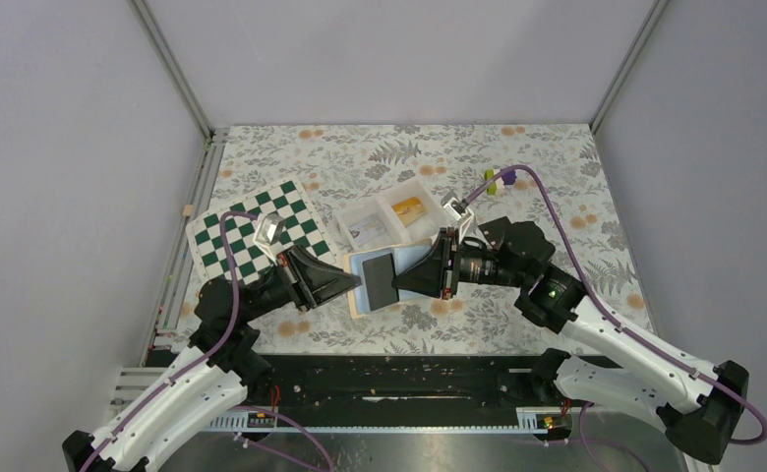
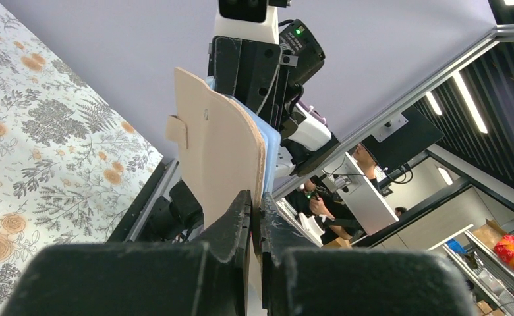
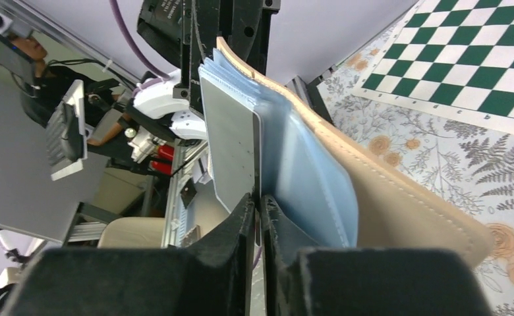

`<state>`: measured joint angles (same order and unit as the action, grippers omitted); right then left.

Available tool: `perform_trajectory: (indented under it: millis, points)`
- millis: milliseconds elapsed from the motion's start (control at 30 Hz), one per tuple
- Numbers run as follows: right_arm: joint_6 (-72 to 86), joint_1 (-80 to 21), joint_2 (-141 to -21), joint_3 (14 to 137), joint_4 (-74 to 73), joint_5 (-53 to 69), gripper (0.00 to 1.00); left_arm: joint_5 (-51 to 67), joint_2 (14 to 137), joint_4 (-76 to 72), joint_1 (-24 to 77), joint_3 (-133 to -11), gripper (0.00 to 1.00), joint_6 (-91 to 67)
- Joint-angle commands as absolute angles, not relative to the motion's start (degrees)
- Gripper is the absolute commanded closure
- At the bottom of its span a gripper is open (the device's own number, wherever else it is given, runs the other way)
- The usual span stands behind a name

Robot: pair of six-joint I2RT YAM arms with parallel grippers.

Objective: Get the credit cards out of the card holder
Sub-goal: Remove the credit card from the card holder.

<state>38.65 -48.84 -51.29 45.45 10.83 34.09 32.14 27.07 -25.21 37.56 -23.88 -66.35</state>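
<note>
Tan leather edge of the card holder (image 2: pixel 218 155) pinched in the left gripper (image 2: pixel 255 209), jaws nearly together w/ just the cover's thickness between. Sits mid-table (image 1: pixel 557 177) between the two arms, just in front of the white tray (image 1: pixel 376 196); lifted well clear of the table. Right gripper (image 3: pixel 258 205) clamped narrow on one card (image 3: pixel 231 141), greyish face, standing proud of the holder's blue inside and, by the look of it, partway out. Seen from overhead as a dark rectangle across the pale blue panel.

Step in hand, prob.: the pull itself, w/ one side bracing and the other side drawing. A pale card (image 1: pixel 368 233) lying in the tray's left compartment, so likely not the first one out; how many remain inside, can't say.

Next move, as a guess: draw the right hand straight back along the card's own plane, no twist, w/ the left grip kept firm so the holder doesn't trail after it. Then carry over to the tray, release, and come back for the next
</note>
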Motion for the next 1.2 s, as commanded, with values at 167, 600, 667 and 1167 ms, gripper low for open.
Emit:
perform_trajectory:
  millis: [167, 600, 667, 1167]
  points:
    - [43.7, -46.7, -49.7, 43.9, 22.4, 41.6, 1.0, 33.0, 27.6, -29.9, 37.6, -24.6, 1.0, -66.8]
    - [47.1, -39.9, -46.5, 40.4, 22.4, 45.5, 1.0, 34.3, 28.7, -35.0, 37.5, -23.5, 1.0, -69.9]
    - [47.4, -39.3, -46.7, 40.2, 22.4, 46.0, 1.0, 34.6, 29.2, -36.7, 37.6, -23.3, 1.0, -70.7]
    - [32.5, -30.5, -40.1, 47.9, -1.6, 44.7, 1.0, 31.6, 26.9, -24.9, 36.5, -25.2, 1.0, -63.7]
